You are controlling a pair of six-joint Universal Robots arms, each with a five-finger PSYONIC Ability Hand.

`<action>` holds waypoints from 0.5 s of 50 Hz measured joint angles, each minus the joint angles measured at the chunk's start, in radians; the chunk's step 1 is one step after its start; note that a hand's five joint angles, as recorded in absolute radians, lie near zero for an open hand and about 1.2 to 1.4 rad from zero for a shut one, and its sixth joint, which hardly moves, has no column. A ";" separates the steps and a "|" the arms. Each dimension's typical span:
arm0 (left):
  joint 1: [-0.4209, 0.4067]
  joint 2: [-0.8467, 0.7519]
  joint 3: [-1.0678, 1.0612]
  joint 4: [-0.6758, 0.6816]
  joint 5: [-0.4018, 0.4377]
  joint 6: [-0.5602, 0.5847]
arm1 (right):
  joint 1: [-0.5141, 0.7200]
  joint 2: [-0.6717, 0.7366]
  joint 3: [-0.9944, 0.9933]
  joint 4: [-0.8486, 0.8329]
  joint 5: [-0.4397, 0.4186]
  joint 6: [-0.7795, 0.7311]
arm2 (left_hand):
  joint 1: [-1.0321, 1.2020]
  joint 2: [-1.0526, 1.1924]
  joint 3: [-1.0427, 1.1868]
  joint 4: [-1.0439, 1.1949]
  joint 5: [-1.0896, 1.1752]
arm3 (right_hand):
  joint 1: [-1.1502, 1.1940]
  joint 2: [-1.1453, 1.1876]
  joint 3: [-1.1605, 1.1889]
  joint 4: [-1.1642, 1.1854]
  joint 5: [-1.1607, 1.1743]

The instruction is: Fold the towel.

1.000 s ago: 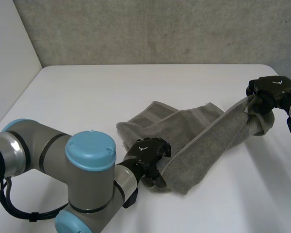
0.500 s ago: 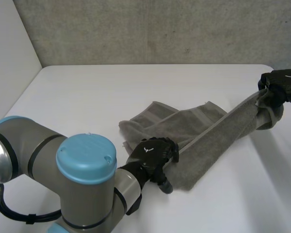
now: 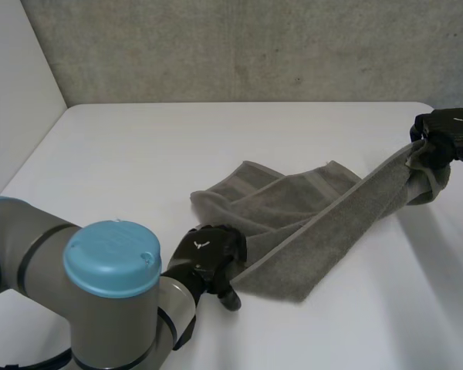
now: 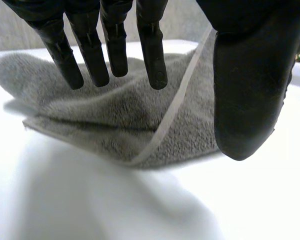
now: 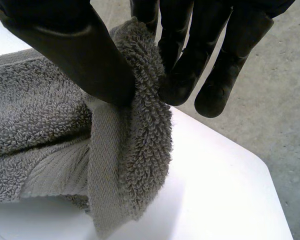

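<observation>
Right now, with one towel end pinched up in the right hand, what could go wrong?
1. The left hand is open, fingers straight over the towel's near edge, gripping nothing; if the right hand pulls, the whole towel may drag.
2. The right hand pinches a bunched end, not a flat corner; it may slip or fold crooked.
3. That hand is near the table's far corner; the end could drop over the edge.

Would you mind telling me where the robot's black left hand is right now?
In the head view, the black left hand is at the near-left edge of the grey terry towel, fingers open; the right hand pinches its far-right end.
</observation>
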 measured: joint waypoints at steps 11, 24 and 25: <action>-0.005 -0.088 0.053 0.007 -0.003 0.010 | 0.001 0.000 0.009 -0.001 0.000 0.000 | 0.000 0.000 0.000 0.000 0.000 | 0.000 0.000 0.004 0.000 0.000; -0.011 -0.176 0.118 0.003 -0.002 0.018 | 0.001 -0.001 0.009 -0.002 0.000 0.000 | 0.164 0.175 0.171 0.161 0.154 | 0.000 0.000 0.005 0.000 0.000; -0.012 -0.182 0.122 0.003 -0.001 0.018 | 0.000 -0.001 0.008 -0.002 0.000 0.000 | 0.291 0.303 0.298 0.293 0.283 | 0.000 0.000 0.006 0.000 0.000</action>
